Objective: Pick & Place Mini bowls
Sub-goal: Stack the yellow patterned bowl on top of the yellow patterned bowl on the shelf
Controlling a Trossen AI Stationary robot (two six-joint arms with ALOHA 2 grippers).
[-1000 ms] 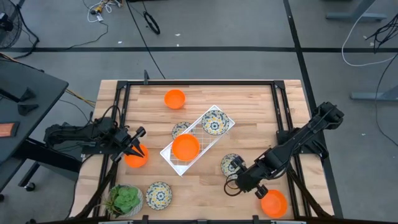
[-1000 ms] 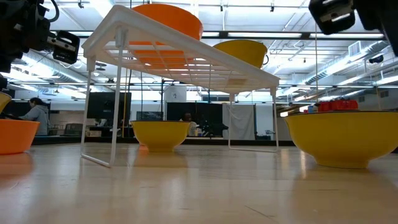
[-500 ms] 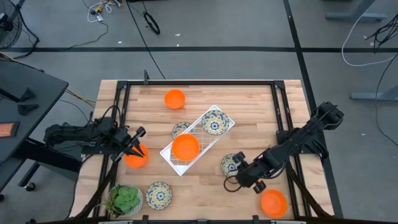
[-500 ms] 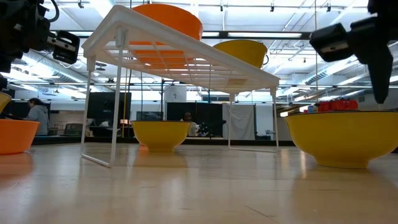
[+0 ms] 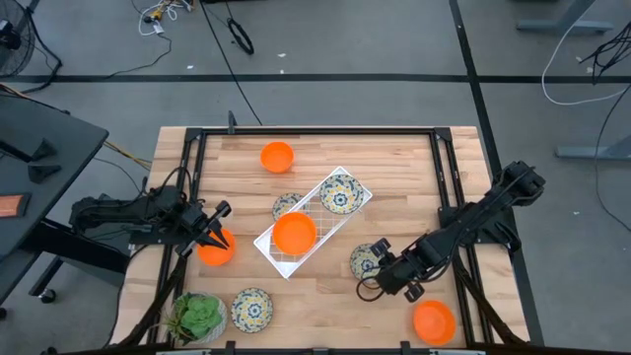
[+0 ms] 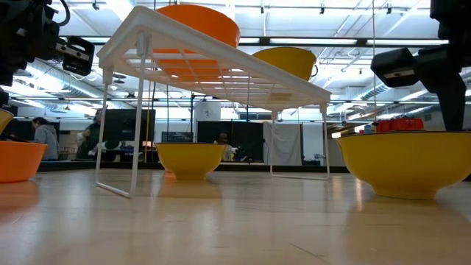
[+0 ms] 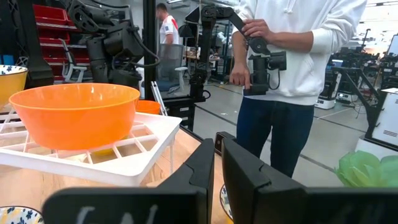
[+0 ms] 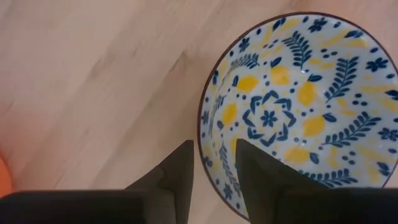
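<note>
A white mini bowl with a blue-and-yellow floral pattern (image 8: 298, 106) sits on its base on the wooden table (image 5: 394, 168), right of the white wire rack (image 5: 314, 222). My right gripper (image 8: 214, 165) is open and points down over this bowl's rim. One finger (image 8: 180, 171) stands outside the rim and the other (image 8: 255, 171) inside, and neither plainly touches it. The same gripper (image 5: 385, 264) and bowl (image 5: 363, 260) show in the high view. An orange bowl (image 5: 294, 233) and a floral bowl (image 5: 340, 193) rest on the rack. My left gripper (image 7: 217, 168) is shut and held level at the table's left side.
Loose orange bowls stand at the far side (image 5: 277, 156), under my left gripper (image 5: 213, 252) and at the near right (image 5: 434, 321). Floral bowls sit beneath the rack (image 5: 285, 205) and near the front (image 5: 251, 309), beside a potted plant (image 5: 200, 316). A person (image 7: 292, 56) stands beyond the table.
My right gripper has come down and moved away from the near-right orange bowl toward the floral bowl, tipping more steeply downward. It has stayed open. The bowls have not moved.
</note>
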